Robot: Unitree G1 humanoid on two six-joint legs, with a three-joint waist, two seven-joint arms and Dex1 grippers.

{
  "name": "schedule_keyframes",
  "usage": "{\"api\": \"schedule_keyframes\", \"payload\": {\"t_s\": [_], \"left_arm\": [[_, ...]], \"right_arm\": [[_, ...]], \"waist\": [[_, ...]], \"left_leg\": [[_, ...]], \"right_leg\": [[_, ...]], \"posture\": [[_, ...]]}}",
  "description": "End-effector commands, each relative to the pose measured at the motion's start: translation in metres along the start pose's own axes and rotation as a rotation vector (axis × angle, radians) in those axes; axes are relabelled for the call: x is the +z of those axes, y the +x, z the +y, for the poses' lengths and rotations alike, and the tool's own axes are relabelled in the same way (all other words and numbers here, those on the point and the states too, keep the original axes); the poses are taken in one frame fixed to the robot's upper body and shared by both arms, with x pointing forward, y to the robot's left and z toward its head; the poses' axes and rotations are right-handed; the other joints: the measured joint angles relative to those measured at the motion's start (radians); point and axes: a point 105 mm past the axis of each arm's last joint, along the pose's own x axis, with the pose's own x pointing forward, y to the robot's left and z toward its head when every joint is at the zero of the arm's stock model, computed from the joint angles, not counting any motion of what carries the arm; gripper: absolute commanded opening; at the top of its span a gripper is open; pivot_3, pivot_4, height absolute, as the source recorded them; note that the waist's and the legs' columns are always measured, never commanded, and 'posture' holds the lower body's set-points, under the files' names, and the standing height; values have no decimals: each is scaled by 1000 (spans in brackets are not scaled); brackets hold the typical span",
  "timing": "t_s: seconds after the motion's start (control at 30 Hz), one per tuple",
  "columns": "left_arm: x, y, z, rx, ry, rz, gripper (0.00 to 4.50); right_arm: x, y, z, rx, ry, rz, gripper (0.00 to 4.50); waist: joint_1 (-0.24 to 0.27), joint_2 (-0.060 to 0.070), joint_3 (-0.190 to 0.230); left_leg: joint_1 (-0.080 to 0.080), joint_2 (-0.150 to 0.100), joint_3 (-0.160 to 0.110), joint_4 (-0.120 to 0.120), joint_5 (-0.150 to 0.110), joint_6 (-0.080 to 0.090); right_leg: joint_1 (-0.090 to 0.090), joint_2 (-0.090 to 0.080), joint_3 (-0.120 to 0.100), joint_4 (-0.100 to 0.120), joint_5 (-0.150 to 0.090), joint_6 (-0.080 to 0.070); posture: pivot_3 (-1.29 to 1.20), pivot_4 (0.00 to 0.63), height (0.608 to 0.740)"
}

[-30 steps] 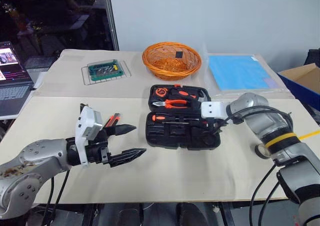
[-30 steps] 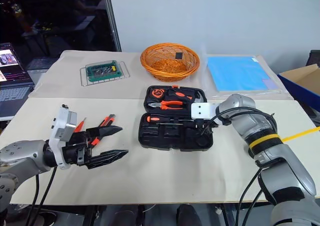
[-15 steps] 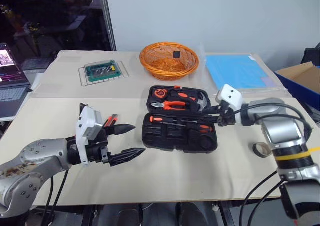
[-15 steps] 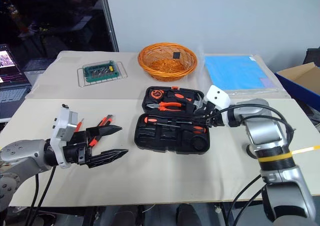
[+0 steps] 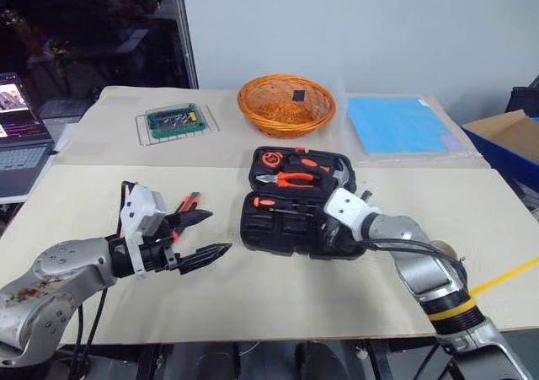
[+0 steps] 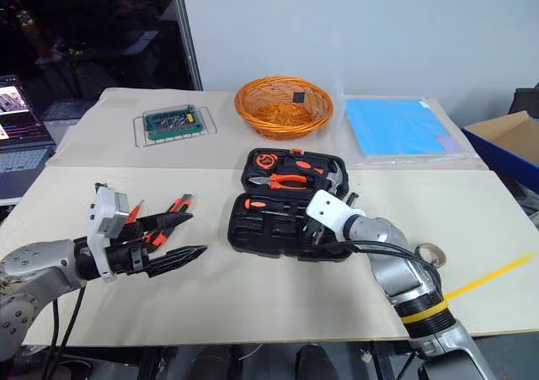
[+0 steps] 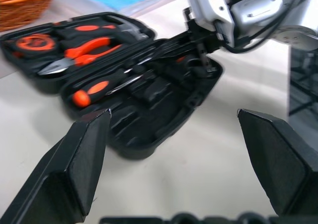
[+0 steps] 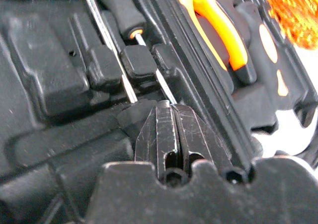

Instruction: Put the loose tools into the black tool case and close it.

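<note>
The black tool case (image 5: 278,228) lies open mid-table, with orange-handled pliers (image 5: 290,178) in its far half and a screwdriver (image 5: 271,201) in the near half. My right gripper (image 8: 171,122) is shut, its tips down inside the near half's right end, at the ends of two thin metal shafts; nothing shows between the fingers. My left gripper (image 5: 219,231) hovers open to the left of the case, pointing at it. Loose tools (image 5: 187,201) with orange-and-black handles lie just behind it. A tape ring (image 6: 429,252) sits right of the case, partly behind my right arm.
An orange wicker basket (image 5: 286,104) stands behind the case. A green-topped clear box (image 5: 174,119) sits on a wire rack at the back left, a blue sheet (image 5: 400,123) at the back right. A laptop (image 5: 21,136) is far left, a cardboard box (image 5: 509,136) far right.
My right gripper closed and swung from above the case's right rim down into the near half. The left gripper dipped slightly, still open.
</note>
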Motion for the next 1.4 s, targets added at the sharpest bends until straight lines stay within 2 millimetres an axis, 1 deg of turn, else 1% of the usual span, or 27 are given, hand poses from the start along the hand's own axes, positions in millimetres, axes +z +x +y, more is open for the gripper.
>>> {"api": "schedule_keyframes", "payload": {"t_s": [0.03, 0.07, 0.1, 0.13, 0.17, 0.2, 0.23, 0.27, 0.33, 0.37, 0.4, 0.43, 0.47, 0.5, 0.6, 0.73, 0.8, 0.83, 0.87, 0.93, 0.97, 1.03, 1.13, 1.2, 1.3, 1.37, 1.4], "left_arm": [[7, -8, 27, 198, 57, -45, 4331], [5, -11, 35, 261, 45, -50, 4331], [3, -14, 42, 308, 27, -50, 4331], [0, -17, 48, 351, 14, -45, 4331], [-10, -24, 62, 466, 2, 24, 4331], [-18, -32, 74, 560, -21, 77, 4331], [-25, -39, 84, 633, -47, 109, 4331], [-29, -43, 90, 670, -56, 133, 4331], [-33, -44, 95, 681, -85, 153, 4331], [-35, -45, 98, 685, -107, 165, 4331], [-38, -45, 100, 686, -118, 188, 4331], [-41, -44, 101, 676, -119, 215, 4331], [-43, -42, 100, 655, -124, 231, 4331], [-43, -40, 100, 640, -132, 235, 4331], [-41, -38, 107, 658, -144, 227, 4331], [-39, -34, 109, 641, -162, 221, 4331], [-36, -37, 117, 692, -205, 190, 4331], [-38, -43, 125, 738, -220, 194, 4331], [-42, -51, 134, 794, -224, 215, 4331], [-50, -61, 142, 844, -209, 270, 4331], [-53, -63, 142, 846, -207, 292, 4331], [-61, -65, 142, 843, -222, 332, 4331], [-78, -67, 140, 837, -253, 397, 4331], [-83, -66, 140, 833, -261, 407, 4331], [-88, -61, 136, 803, -269, 419, 3711], [-90, -61, 134, 797, -258, 428, 2969], [-91, -61, 134, 794, -248, 434, 2677]], "right_arm": [[17, -11, -1, -16, 151, -98, 27], [38, -18, -7, -22, 231, -232, 27], [53, -27, -11, 5, 300, -323, 27], [63, -35, -12, 49, 369, -380, 27], [78, -49, -17, 71, 376, -470, 300], [88, -60, -21, 77, 393, -521, 589], [98, -72, -19, 121, 396, -577, 761], [104, -81, -15, 167, 394, -606, 1065], [110, -98, -3, 292, 402, -629, 1818], [112, -106, 3, 349, 400, -630, 2086], [113, -113, 8, 396, 386, -621, 2538], [112, -117, 11, 422, 375, -608, 2802], [111, -120, 14, 443, 364, -593, 3117], [111, -122, 14, 449, 357, -583, 3468], [115, -126, 8, 418, 347, -597, 4456], [118, -127, 6, 397, 342, -600, 4456], [119, -128, 6, 394, 344, -602, 4456], [119, -128, 6, 392, 342, -600, 4456], [119, -128, 5, 386, 340, -598, 4456], [118, -128, 6, 383, 339, -596, 4456], [118, -128, 7, 387, 335, -598, 4456], [119, -130, 8, 390, 326, -606, 4456], [119, -130, 8, 377, 315, -608, 4456], [119, -130, 8, 372, 310, -606, 4456], [118, -130, 8, 369, 305, -601, 4500], [117, -130, 8, 367, 305, -599, 4500], [117, -130, 8, 366, 306, -598, 4500]], "waist": [[2, 0, 0], [2, 0, 0], [0, 0, 1], [-5, 0, 2], [-7, 1, 2], [-7, 1, 3], [-6, 2, 3], [-4, 2, 3], [-4, 1, 3], [-1, 1, 4], [2, 1, 4], [5, 0, 4], [4, 0, 5], [4, -1, 5], [5, -1, 5], [0, -1, 5], [0, -1, 5], [0, -1, 5], [0, -1, 5], [-1, -1, 5], [-4, -1, 5], [-4, -1, 5], [-3, -2, 5], [-2, -1, 5], [-1, -1, 5], [-1, -1, 5], [-1, -1, 5]], "left_leg": [[0, 0, 0, 0, -1, -2], [0, 1, 0, 0, -1, -2], [-1, 0, 0, 0, 0, 0], [-4, 1, 0, 0, 2, 3], [-5, 1, 0, 0, 2, 3], [-6, 1, 0, 0, 2, 3], [-6, 1, -2, 0, 2, 3], [-6, 1, -2, 0, 2, 3], [-6, 1, -2, -1, 1, 3], [-6, 1, -2, -1, 1, 2], [-6, 1, -2, -1, 1, 2], [-6, 1, -2, -1, 1, 2], [-6, 1, -2, -1, 1, 2], [-6, 2, -2, -1, -2, -2], [-6, 2, -2, -1, -2, -3], [-6, 2, -2, -1, -2, -2], [-6, 2, -2, -2, -1, -1], [-7, 2, -2, -2, 1, 2], [-7, 2, -2, -2, 1, 2], [-7, 1, -2, -2, 1, 2], [-7, 1, -2, -2, 1, 2], [-8, 1, -1, -2, 1, 2], [-8, 2, -2, -2, 1, 2], [-8, 2, -2, -2, 0, 0], [-8, 2, -3, -2, -2, -2], [-8, 2, -4, -2, -2, -2], [-8, 2, -4, -2, -2, -2]], "right_leg": [[0, 0, 0, 0, 0, 0], [0, 0, 0, 0, 0, 0], [1, 0, 1, 1, 0, 0], [0, 1, 1, 2, 1, 1], [-2, 1, 2, 3, 3, 5], [-3, 2, 2, 3, 5, 8], [-3, 2, 2, 3, 5, 8], [-3, 2, 1, 3, 5, 8], [-2, 2, 0, 2, 4, 8], [-2, 1, -1, 2, 4, 8], [-2, 0, -1, 2, 4, 8], [-3, -1, -1, 2, 3, 7], [-3, -1, -1, 1, 1, 3], [-3, -1, -1, 1, 0, 1], [-3, -2, -1, 1, 0, 0], [-4, -1, -1, 1, 0, 0], [-4, -1, -1, 1, 0, 0], [-4, -1, -1, 1, 0, 0], [-4, -1, -1, 1, 0, 0], [-4, -1, -1, 1, 0, 1], [-4, -1, -1, 1, 2, 4], [-5, -1, -1, 1, 3, 6], [-5, -2, -1, 1, 3, 5], [-5, -2, -1, 1, 1, 1], [-5, -3, -1, 1, 0, 0], [-5, -3, -1, 1, 0, 0], [-5, -3, -1, 1, 0, 0]], "posture": [[0, 150, 740], [0, 150, 740], [0, 150, 740], [0, 150, 740], [0, 150, 740], [0, 150, 740], [0, 150, 740], [0, 150, 740], [0, 150, 740], [0, 150, 740], [0, 150, 740], [0, 150, 740], [0, 150, 740], [0, 150, 740], [0, 150, 740], [0, 150, 740], [0, 150, 740], [0, 150, 740], [0, 150, 740], [0, 150, 740], [0, 150, 740], [0, 150, 740], [0, 150, 740], [0, 150, 740], [0, 150, 740], [0, 150, 740], [0, 150, 740]]}}
